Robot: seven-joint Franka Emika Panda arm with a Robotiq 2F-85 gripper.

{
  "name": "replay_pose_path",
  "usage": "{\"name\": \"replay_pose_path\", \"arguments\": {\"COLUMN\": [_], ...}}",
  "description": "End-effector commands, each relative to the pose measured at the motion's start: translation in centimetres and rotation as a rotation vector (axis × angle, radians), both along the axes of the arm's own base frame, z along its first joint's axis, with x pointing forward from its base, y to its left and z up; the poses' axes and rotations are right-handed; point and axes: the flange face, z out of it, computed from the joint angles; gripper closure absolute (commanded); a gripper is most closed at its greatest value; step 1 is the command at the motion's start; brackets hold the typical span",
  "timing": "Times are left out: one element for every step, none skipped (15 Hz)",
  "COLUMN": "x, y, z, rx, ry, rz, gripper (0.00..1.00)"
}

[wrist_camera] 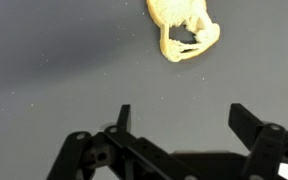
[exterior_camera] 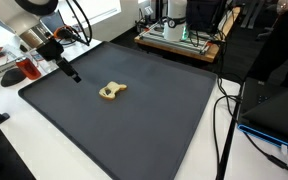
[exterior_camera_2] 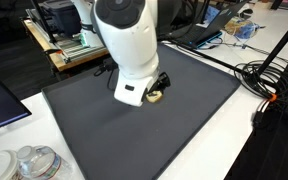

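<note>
The gripper (exterior_camera: 73, 75) hangs over the far left part of a dark grey mat (exterior_camera: 134, 130), its jaws spread wide apart and holding nothing; in the wrist view the gripper (wrist_camera: 184, 122) shows two black fingers (wrist_camera: 123, 118) with bare mat between them. The nearest thing is a small tan toy (exterior_camera: 111, 91) (its exact kind is too small to make out), lying flat on the mat near the middle, close to the gripper but not touching it. In the wrist view the toy (wrist_camera: 184, 28) sits at the top edge, clear of the fingertips. In an exterior view the white arm (exterior_camera_2: 129, 50) covers most of the toy (exterior_camera_2: 157, 96), so only its edge peeks out beside the wrist. The mat lies on a white table (exterior_camera_2: 234, 140). Off the mat stand glass jars (exterior_camera_2: 29, 163) at one corner, a red container (exterior_camera: 29, 68) behind the gripper, and black cables (exterior_camera_2: 264, 80) trailing along the table's side.
</note>
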Motion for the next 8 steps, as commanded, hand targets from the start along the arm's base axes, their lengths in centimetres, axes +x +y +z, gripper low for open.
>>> {"name": "replay_pose_path", "arguments": {"x": [-2.0, -2.6, -3.3, -4.0, -4.7, -5.5, -6.2, -6.9], "y": [-1.8, -2.3, -2.7, -3.0, -3.2, -3.2, -3.2, -3.2], "z": [-1.2, -1.8, -2.4, -3.0, -3.5, -3.7, -4.0, -4.0], "rx": [0.088, 0.09, 0.093, 0.096, 0.097, 0.103, 0.104, 0.103], "ry": [-0.068, -0.087, -0.109, -0.129, -0.149, -0.17, -0.189, -0.212], "rz": [-0.001, -0.002, -0.003, 0.001, 0.002, 0.005, 0.009, 0.008], "gripper": [0.0, 0.0, 0.0, 0.0, 0.0, 0.0, 0.0, 0.0]}}
